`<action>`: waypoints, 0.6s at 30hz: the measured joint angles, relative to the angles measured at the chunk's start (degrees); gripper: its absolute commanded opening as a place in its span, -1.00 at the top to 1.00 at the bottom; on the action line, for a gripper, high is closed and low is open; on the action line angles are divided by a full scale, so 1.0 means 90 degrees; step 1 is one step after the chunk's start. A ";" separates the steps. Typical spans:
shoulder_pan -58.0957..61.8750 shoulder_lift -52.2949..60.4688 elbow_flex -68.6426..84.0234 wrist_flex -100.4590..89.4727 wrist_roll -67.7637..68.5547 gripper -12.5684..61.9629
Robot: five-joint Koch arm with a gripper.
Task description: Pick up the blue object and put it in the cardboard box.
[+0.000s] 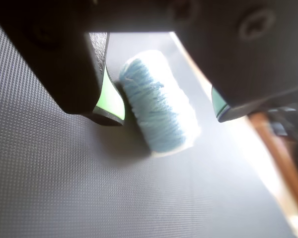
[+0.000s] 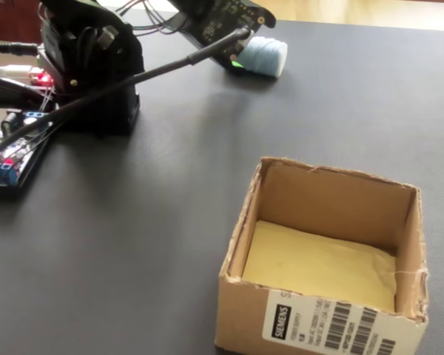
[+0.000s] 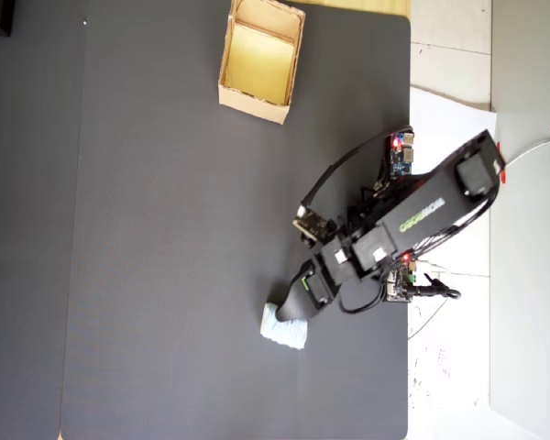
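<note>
The blue object [image 1: 159,106] is a pale blue, whitish wad lying on the dark mat. In the wrist view it sits between the two green-padded jaws of my gripper [image 1: 166,113], which is open. The left jaw is close against the wad and the right jaw stands clear of it. In the fixed view the blue object [image 2: 268,55] lies at the far end of the mat with the gripper [image 2: 237,61] lowered over its left side. From overhead the gripper [image 3: 293,310] covers part of the blue object [image 3: 280,330]. The cardboard box [image 2: 318,325], open-topped with a yellowish floor, stands empty far from them, also seen overhead as the cardboard box [image 3: 252,103].
The arm's base [image 2: 96,81] and circuit boards with wires [image 2: 15,151] stand at the left in the fixed view. From overhead, the mat's right edge [image 3: 410,183] runs beside the arm. A wooden strip [image 1: 283,158] borders the mat in the wrist view.
</note>
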 measured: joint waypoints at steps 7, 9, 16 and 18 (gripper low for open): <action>0.0000 -0.0908 -0.2295 0.2119 0.0000 -0.25; -0.0049 -0.1064 -0.2539 0.2920 0.0000 -0.25; -0.0449 -0.1064 -0.2539 0.3437 0.0000 -0.25; -0.0547 -0.1064 -0.2539 0.3447 0.0000 -0.25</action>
